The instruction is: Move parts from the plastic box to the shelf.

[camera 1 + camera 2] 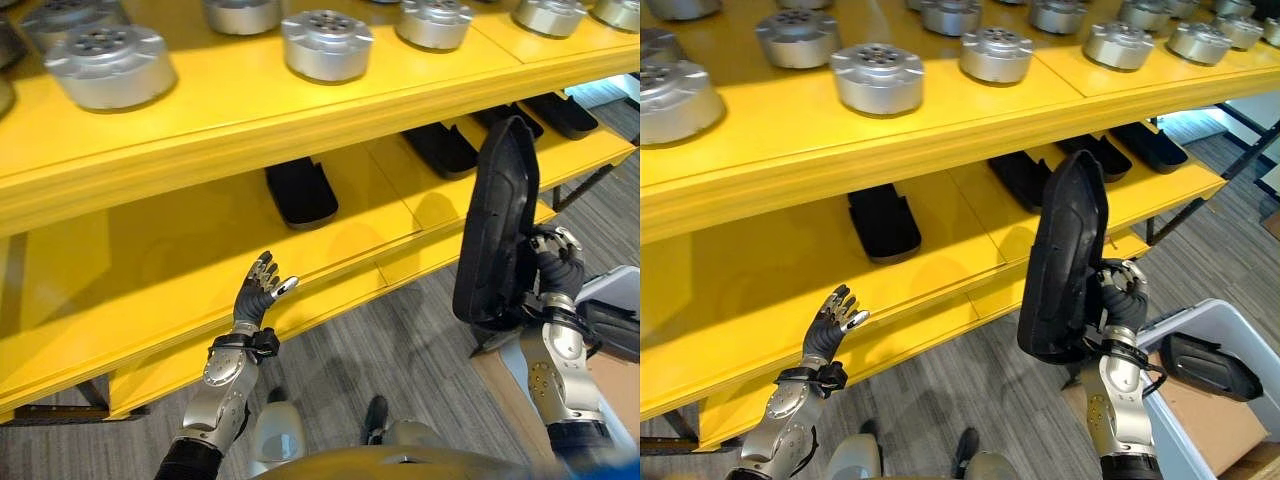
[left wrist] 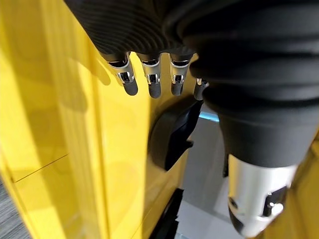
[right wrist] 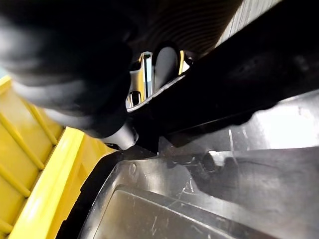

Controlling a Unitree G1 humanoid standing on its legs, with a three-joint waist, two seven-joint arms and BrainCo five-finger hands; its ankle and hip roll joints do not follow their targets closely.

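Right robot hand (image 1: 556,262) sat at the right in the left eye view, fingers curled round the lower edge of a long black part (image 1: 497,225), which it held upright in front of the yellow shelf (image 1: 330,105). Part's top reached nearly to the upper shelf board. Left robot hand (image 1: 260,290) was raised at the lower board's front edge, fingers straight and loosely spread, holding nothing, well apart from the held part. Black parts (image 1: 301,191) already lay on the lower board; round silver metal parts (image 1: 327,43) stood in a row on the upper board.

Right eye view showed the same: right robot hand (image 1: 1122,295) gripping the black part (image 1: 1065,260) near its bottom, left robot hand (image 1: 835,320) open beside the shelf edge. Plastic box (image 1: 1230,330) stood on the floor just right of the right arm, with another black part (image 1: 1208,366) lying inside.

Left wrist view: fingers (image 2: 152,82) straight, pointing at yellow shelf (image 2: 60,124), a black part (image 2: 172,132) beyond them, not touched.

Right wrist view: silver fingers (image 3: 144,74) closed against the black part (image 3: 239,89); yellow shelf (image 3: 45,184) at the side.
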